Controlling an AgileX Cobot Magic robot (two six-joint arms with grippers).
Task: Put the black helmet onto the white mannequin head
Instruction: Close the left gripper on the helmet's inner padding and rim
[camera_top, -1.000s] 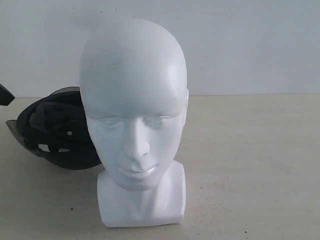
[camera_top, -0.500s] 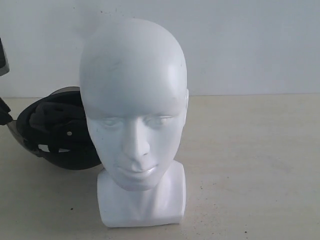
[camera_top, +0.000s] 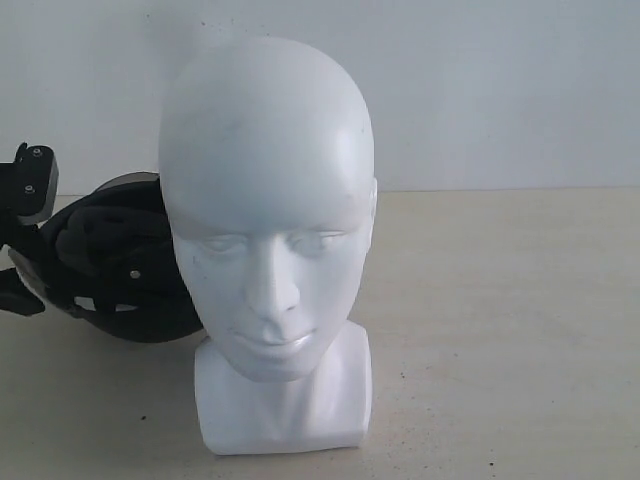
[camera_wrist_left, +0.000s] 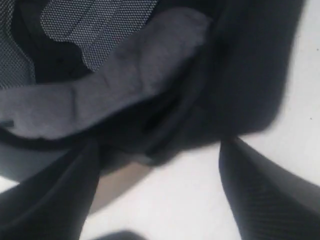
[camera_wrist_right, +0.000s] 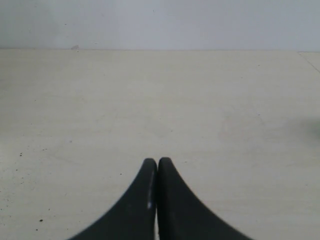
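Barely begun: your black helmet (camera_top: 120, 270) lies on the table (camera_top: 500, 330), behind and beside the white mannequin head (camera_top: 268, 200), whose crown is bare. Your left gripper (camera_wrist_left: 160, 200) stands with fingers spread at the helmet's padded rim, clamping nothing yet. Your right gripper (camera_wrist_right: 158, 165) is pressed closed over bare tabletop. Lifting and seating remain. No brand or writing is readable.
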